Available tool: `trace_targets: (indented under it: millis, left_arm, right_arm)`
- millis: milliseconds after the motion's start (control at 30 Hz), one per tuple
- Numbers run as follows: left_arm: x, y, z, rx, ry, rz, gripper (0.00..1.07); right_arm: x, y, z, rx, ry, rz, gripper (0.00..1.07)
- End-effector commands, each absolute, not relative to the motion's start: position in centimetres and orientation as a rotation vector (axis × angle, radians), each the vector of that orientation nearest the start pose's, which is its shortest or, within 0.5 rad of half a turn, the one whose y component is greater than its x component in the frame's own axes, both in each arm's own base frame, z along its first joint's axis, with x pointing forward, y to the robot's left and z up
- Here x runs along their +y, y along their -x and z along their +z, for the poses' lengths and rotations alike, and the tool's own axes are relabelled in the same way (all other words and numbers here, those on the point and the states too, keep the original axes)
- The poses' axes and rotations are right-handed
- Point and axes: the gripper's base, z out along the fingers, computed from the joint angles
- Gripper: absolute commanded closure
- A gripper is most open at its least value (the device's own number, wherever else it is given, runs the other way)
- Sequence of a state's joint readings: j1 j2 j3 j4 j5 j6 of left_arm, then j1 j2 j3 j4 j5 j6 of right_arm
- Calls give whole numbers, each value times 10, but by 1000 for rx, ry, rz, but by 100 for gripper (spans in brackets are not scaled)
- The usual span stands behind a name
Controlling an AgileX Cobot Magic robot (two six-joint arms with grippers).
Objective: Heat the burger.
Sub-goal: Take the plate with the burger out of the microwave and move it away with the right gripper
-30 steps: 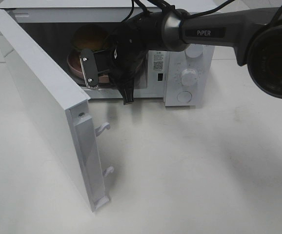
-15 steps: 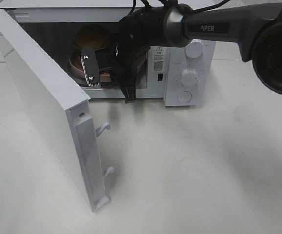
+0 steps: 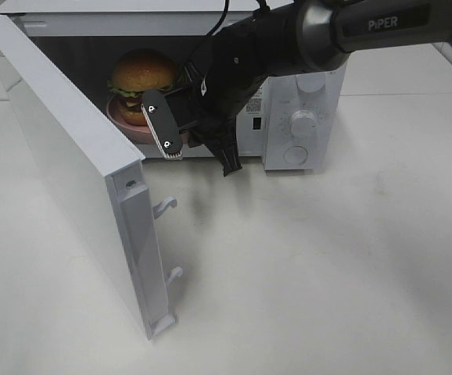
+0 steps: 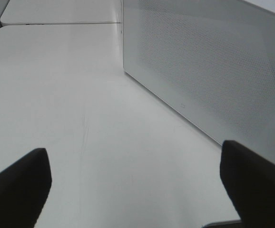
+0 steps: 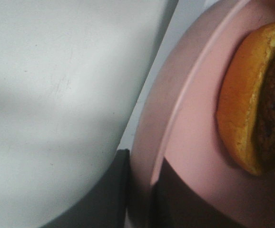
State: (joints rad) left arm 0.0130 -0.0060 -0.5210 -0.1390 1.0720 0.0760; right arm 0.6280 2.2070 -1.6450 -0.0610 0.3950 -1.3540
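Fingers (image 5: 137, 190) of the right arm pinch the pink plate's (image 5: 194, 142) rim — burger (image 3: 141, 73) at ten o'clock, inside the microwave (image 3: 304, 125); left fingers (image 4: 18, 185) spread wide, empty.

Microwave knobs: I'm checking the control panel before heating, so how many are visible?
2 show clearly: one knob at mid-panel and another below it. A third, higher one seems partly hidden behind the right arm.

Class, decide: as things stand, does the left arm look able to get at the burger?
Probably not directly: the open microwave door stands between that side and the burger, and the right claw fills the opening.
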Motion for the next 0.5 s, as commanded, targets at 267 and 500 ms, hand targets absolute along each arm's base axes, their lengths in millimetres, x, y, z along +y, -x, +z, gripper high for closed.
trace_targets:
  millis: [267,500]
  left_arm:
    - [-12,11,282,2012,-70,-119,18]
    - [-12,11,282,2012,-70,-119,18]
  right_arm:
    - [283,-388,199,1184,2002,-417,107]
    - [276,-377,204,1177,2015,-405,107]
